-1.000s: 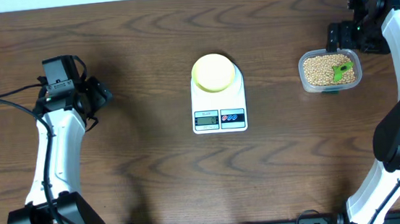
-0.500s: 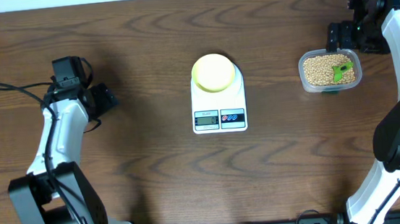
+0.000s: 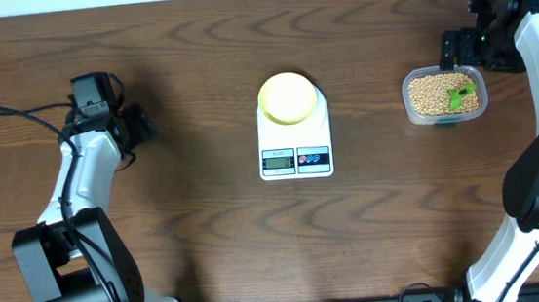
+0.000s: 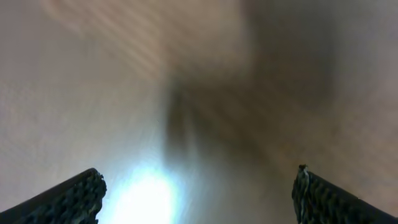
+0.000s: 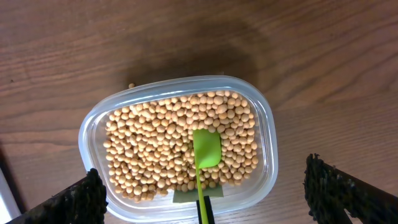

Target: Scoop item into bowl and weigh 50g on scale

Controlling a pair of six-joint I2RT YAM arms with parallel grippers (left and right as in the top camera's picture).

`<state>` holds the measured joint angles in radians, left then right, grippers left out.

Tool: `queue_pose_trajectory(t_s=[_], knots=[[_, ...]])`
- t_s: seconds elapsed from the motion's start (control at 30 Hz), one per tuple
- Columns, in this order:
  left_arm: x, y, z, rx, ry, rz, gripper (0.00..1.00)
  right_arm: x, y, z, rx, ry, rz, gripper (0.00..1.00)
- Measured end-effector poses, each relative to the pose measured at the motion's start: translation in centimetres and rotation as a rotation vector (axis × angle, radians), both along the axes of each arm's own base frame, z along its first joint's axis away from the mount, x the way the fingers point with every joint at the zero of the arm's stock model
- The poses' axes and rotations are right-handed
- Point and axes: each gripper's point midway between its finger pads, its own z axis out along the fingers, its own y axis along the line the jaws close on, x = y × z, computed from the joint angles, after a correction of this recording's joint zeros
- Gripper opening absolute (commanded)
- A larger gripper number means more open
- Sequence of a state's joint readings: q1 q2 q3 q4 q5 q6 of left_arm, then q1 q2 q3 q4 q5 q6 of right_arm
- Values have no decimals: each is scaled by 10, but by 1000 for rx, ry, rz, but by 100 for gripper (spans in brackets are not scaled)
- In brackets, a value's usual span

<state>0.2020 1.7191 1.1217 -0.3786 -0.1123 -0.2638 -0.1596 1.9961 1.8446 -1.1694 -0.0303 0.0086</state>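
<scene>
The beans (image 3: 438, 95) (image 5: 158, 149) fill a clear plastic tub (image 3: 411, 109) (image 5: 268, 134) at the right. A green scoop (image 3: 460, 93) (image 5: 206, 148) lies in them, its handle pointing toward my right gripper. The pale yellow bowl (image 3: 287, 98) stands on the white scale (image 3: 295, 154) at the table's middle. My right gripper (image 3: 458, 48) (image 5: 208, 199) hovers open just behind the tub, its fingers (image 5: 84, 202) wide on either side of the handle without touching it. My left gripper (image 3: 140, 129) (image 4: 199, 196) is open over bare wood at the far left, and its view is blurred.
A single stray bean (image 5: 130, 86) lies on the wood beside the tub. A black cable (image 3: 21, 109) runs across the table behind the left arm. The brown wooden table (image 3: 208, 235) ends at a white back edge.
The left arm has swung its gripper a little to the right and toward the back of the table. The right arm, scoop, bowl and scale have stayed put.
</scene>
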Motion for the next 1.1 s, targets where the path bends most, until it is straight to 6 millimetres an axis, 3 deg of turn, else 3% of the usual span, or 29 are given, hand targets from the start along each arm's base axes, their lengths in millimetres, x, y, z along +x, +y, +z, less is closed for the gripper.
queue_pose_trajectory(t_s=[0.2,0.37,0.63,0.9,1.1], knots=[[51,14,41,74,-267,13,98,0,0,0,0,0,0,99],[63,18,55,97,-342,18,98,0,0,0,0,0,0,99],[61,19,53,97,-330,20,98,0,0,0,0,0,0,99],[29,14,22,69,-149,23,98,0,0,0,0,0,0,99],[25,13,19,65,-127,23,98,0,0,0,0,0,0,99]])
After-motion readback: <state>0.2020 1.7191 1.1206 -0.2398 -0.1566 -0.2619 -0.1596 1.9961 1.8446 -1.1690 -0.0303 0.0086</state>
